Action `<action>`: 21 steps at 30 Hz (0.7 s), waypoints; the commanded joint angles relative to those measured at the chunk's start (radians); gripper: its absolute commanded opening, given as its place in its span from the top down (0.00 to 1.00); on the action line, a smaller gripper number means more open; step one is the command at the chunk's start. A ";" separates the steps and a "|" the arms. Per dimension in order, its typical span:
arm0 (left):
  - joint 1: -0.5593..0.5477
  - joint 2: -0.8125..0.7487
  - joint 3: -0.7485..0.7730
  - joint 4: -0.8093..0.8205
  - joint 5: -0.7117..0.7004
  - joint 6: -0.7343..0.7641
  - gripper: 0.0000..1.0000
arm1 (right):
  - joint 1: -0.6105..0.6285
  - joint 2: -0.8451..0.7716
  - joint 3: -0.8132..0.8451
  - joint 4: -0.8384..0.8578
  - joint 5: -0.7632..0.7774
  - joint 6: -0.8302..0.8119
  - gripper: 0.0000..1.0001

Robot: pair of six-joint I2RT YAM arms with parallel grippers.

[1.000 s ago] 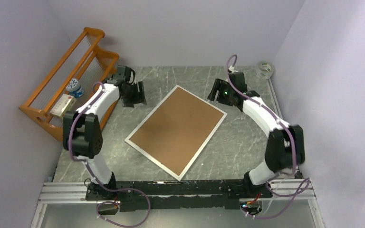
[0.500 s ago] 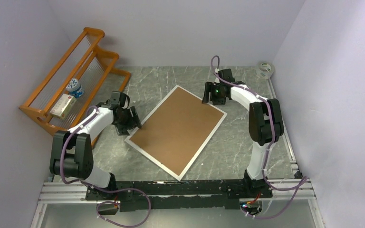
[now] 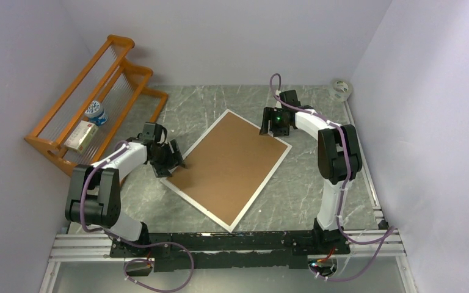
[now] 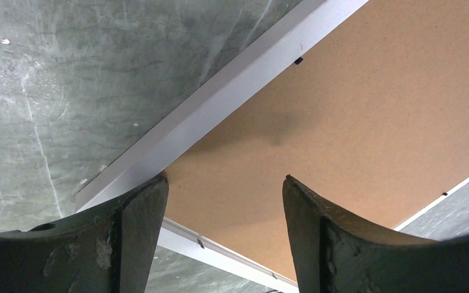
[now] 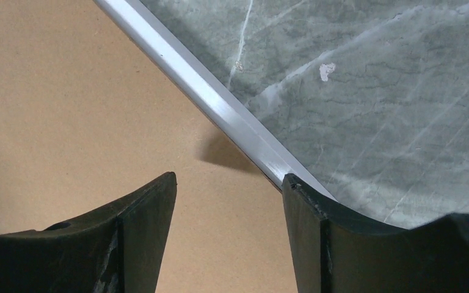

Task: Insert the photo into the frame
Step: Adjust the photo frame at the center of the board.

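The frame (image 3: 227, 168) lies face down on the grey marble table, brown hardboard back up, thin white rim around it. My left gripper (image 3: 174, 163) is open over its left corner; in the left wrist view (image 4: 226, 179) one fingertip sits at the white rim (image 4: 244, 79) and the other over the hardboard. My right gripper (image 3: 275, 129) is open above the far right edge; in the right wrist view (image 5: 229, 177) one fingertip is over the hardboard, the other over the rim (image 5: 220, 107). Nothing is between either pair of fingers. The photo is out of view.
An orange wooden rack (image 3: 98, 104) stands along the left wall with a small box (image 3: 80, 135) and a blue-and-white jar (image 3: 96, 113) on it. A roll of tape (image 3: 341, 89) lies in the back right corner. Walls close in left, back and right.
My left gripper came from beside the rack down to the frame's left corner. My right arm folded inward and its gripper came down onto the frame's far right edge. The frame stayed put.
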 commanded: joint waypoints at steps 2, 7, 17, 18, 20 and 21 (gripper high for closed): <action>-0.003 0.046 -0.023 0.088 0.034 -0.006 0.25 | -0.001 0.018 0.015 0.018 -0.026 -0.021 0.32; -0.003 0.070 -0.018 0.137 0.128 0.012 0.25 | -0.002 -0.010 -0.051 0.043 -0.164 -0.017 0.33; -0.003 0.149 0.009 0.148 0.180 0.019 0.22 | -0.002 -0.055 -0.126 0.049 -0.292 -0.010 0.33; -0.003 0.148 0.011 0.144 0.170 0.020 0.22 | -0.002 -0.061 -0.133 0.050 -0.294 -0.011 0.33; -0.003 0.141 0.018 0.126 0.141 0.023 0.22 | 0.001 -0.078 -0.149 0.048 -0.284 -0.010 0.33; -0.003 0.136 0.023 0.113 0.125 0.025 0.22 | 0.004 -0.086 -0.156 0.047 -0.275 -0.011 0.33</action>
